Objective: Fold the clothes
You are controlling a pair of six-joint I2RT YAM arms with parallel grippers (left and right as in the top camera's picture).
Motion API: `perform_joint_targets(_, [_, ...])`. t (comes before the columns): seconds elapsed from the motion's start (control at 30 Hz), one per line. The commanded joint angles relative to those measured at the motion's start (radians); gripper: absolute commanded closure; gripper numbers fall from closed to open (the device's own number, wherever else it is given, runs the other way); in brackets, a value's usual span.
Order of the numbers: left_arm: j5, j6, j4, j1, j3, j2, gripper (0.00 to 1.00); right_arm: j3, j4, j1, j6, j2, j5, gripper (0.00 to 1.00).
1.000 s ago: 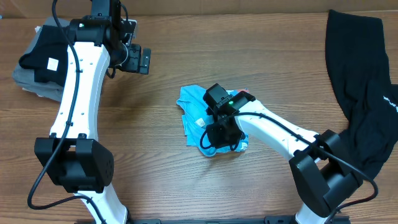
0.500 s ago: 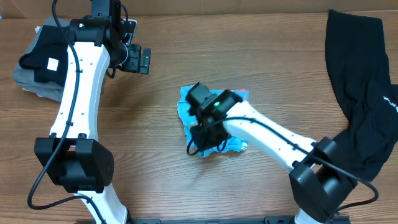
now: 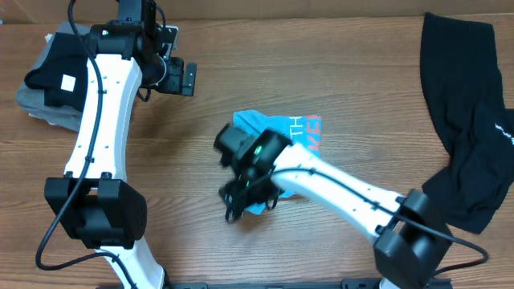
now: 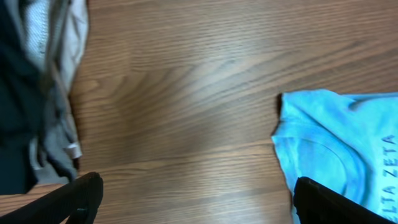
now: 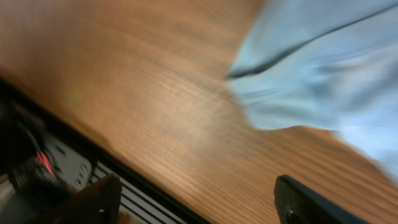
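The light blue T-shirt (image 3: 283, 131) lies folded small at mid-table, red-and-white lettering showing along its right edge. My right gripper (image 3: 247, 209) hovers at its near-left corner, open. In the blurred right wrist view only bare wood lies between the right gripper's (image 5: 196, 193) fingers, and the blue shirt (image 5: 323, 68) sits beyond them. A black garment (image 3: 462, 104) with small white lettering lies spread at the far right. My left gripper (image 3: 189, 79) hangs open at the back left. Below the left gripper (image 4: 199, 190) is bare wood, with the blue shirt (image 4: 336, 143) to the right.
A pile of folded grey and black clothes (image 3: 48, 76) sits at the back left corner; its edge (image 4: 37, 93) shows in the left wrist view. The table's front edge and a dark rail (image 5: 81, 168) appear close under the right wrist camera.
My right gripper has opened, let go of the blue shirt and swung left and toward the table's front edge. The shirt's lettered edge now shows. The left arm has not moved.
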Motion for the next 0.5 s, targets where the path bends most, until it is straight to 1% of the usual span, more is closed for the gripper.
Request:
perform_joint_targets(0.0, [0.122, -0.01, -0.016, 0.002, -0.003, 0.007, 0.0, 0.114, -0.055, -0.127, 0.031, -0.03, 0.105, 0.14])
perform_joint_targets(0.03, [0.152, -0.008, -0.021, 0.0, -0.007, 0.007, 0.0, 0.134, -0.077, -0.165, 0.031, -0.032, 0.13, 0.12])
perform_joint_targets(0.1, [0.218, -0.006, -0.025, -0.012, -0.028, 0.007, 0.0, 0.168, -0.113, -0.259, 0.026, -0.033, 0.157, 0.0])
perform_joint_targets(0.2, [0.257, 0.002, -0.008, -0.047, -0.091, 0.007, 0.0, 0.176, -0.117, -0.391, 0.019, -0.033, 0.153, 0.0])
perform_joint_targets(0.3, [0.285, -0.005, 0.051, -0.104, -0.194, 0.007, 0.0, 0.175, -0.123, -0.497, 0.018, -0.032, 0.152, 0.0])
perform_joint_targets(0.47, [0.295, -0.047, 0.199, -0.218, -0.37, 0.007, 0.0, 0.175, -0.132, -0.593, -0.029, -0.032, 0.147, 0.0])
